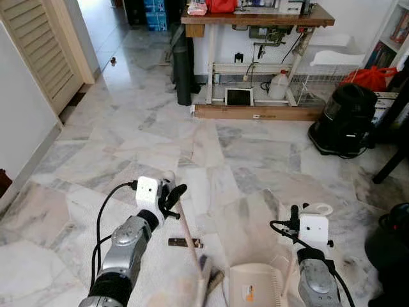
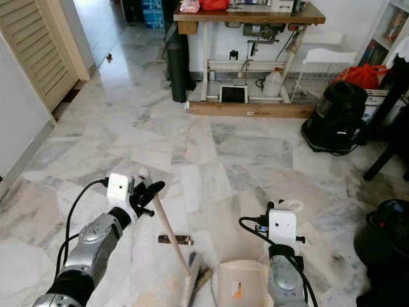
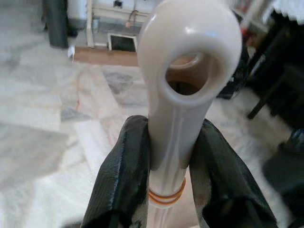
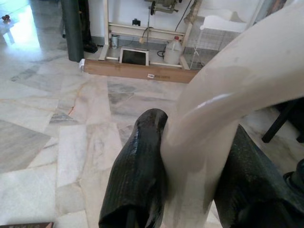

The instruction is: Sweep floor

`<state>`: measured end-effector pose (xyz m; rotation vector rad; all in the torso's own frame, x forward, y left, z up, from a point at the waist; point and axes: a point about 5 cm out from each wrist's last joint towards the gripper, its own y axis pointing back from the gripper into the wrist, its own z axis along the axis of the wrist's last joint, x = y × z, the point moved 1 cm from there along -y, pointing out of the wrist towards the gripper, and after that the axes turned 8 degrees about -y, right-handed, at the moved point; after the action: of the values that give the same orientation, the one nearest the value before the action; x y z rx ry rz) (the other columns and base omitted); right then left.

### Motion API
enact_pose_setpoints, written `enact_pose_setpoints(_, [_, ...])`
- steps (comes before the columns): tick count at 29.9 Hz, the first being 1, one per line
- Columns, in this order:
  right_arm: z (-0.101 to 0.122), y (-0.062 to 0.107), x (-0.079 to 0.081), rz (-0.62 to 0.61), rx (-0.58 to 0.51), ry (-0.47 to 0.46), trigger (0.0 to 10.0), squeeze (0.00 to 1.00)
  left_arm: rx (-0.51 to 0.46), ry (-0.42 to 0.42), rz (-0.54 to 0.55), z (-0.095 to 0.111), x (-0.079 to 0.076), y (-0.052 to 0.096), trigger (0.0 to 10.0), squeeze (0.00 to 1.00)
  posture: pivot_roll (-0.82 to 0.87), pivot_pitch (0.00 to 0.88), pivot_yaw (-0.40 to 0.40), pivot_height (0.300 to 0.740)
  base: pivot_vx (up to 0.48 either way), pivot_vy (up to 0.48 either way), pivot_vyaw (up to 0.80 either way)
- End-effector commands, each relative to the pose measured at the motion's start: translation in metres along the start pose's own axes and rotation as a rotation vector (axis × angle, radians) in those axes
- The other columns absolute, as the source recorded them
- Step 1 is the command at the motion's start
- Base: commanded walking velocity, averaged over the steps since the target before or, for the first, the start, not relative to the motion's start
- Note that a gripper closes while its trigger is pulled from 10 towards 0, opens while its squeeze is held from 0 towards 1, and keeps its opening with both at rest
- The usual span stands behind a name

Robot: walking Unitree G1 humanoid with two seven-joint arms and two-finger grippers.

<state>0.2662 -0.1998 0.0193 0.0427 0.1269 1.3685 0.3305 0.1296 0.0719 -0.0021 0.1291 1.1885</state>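
So the left gripper (image 3: pixel 171 166) is clamped on one broom (image 1: pixel 186 233), bristles on the floor (image 1: pixel 128 134) by one small brown scrap (image 1: pixel 185 242). Right gripper (image 4: pixel 190 171) squeezes one dustpan (image 1: pixel 255 284) handle, pan sitting just beside the bristles.

A wooden table (image 1: pixel 255 17) stands by the far wall, a plastic jug (image 1: pixel 278 85) beneath it and a black vacuum cleaner (image 1: pixel 345 120) nearby.
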Motion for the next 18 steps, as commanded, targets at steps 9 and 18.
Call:
enact_pose_setpoints(9, [0.009,-0.005,0.003,0.005,-0.033,-0.001,10.0,0.0,-0.068,0.274,0.023,0.014,0.007,-0.008,10.0,0.0,-0.05,0.043,-0.004,0.74,0.0,0.0,0.0])
enact_pose_setpoints(18, [0.012,-0.009,0.006,0.01,-0.036,-0.008,10.0,0.0,-0.178,0.043,0.162,0.052,0.037,0.001,10.0,0.0,-0.04,0.031,-0.005,0.74,0.0,0.0,0.0])
